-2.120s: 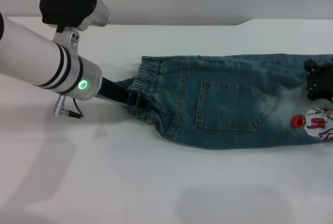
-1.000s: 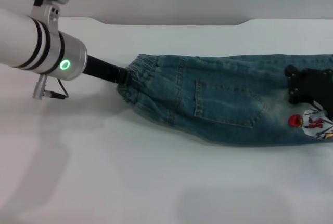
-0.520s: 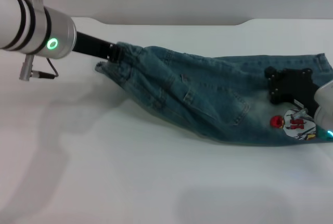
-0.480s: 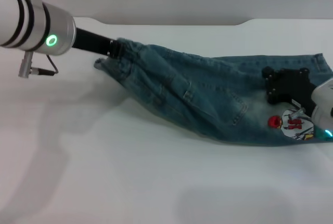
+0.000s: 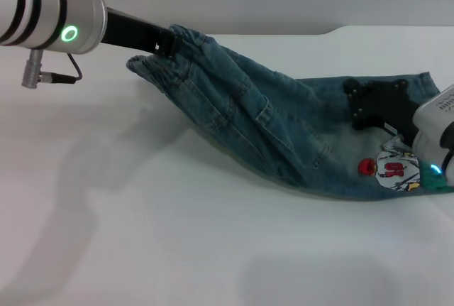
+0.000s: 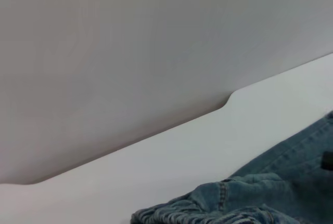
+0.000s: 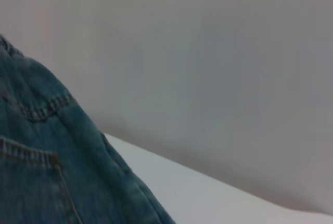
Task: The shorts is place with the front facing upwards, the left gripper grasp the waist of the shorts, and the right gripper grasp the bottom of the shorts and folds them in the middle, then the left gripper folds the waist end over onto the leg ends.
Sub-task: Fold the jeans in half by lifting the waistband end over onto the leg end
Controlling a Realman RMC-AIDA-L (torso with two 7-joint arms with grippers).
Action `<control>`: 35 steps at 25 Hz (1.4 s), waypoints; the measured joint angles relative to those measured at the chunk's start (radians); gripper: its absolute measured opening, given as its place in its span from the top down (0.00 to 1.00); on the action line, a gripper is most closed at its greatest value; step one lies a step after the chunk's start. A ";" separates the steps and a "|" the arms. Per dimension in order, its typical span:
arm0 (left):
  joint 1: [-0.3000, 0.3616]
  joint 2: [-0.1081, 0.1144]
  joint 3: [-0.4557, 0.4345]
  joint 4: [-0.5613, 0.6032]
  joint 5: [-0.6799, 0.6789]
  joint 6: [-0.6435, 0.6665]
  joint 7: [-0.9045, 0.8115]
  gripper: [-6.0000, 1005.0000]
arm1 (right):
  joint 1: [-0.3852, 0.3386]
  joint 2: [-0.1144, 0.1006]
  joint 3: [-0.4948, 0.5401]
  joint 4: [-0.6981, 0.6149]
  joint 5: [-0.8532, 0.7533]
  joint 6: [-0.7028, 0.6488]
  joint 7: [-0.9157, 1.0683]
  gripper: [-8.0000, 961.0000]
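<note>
The waist end is gripped: the left pincer [image 5: 168, 42], clamped on the waist of the shorts [image 5: 269, 121], has lifted it toward the upper left, while the right pincer [image 5: 374, 104] moves left, shut, over the legs at right, starting the fold.

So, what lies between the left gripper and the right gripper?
In the head view, only the denim shorts stretch between them, sloping from the raised waist at the left gripper to the legs at the right gripper.

No legible text on shorts patch [image 5: 394, 172].
</note>
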 joint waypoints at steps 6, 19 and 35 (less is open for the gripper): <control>0.002 0.001 0.016 -0.049 0.000 -0.020 -0.010 0.95 | 0.009 0.000 -0.123 0.015 0.108 0.002 0.001 0.99; 0.013 0.000 0.039 -0.169 0.000 -0.009 -0.006 0.95 | 0.046 0.000 -0.576 0.136 0.421 -0.146 0.004 0.99; 0.004 0.001 0.072 -0.219 -0.011 0.062 0.016 0.95 | 0.125 0.000 -0.892 0.228 0.605 -0.278 0.029 0.99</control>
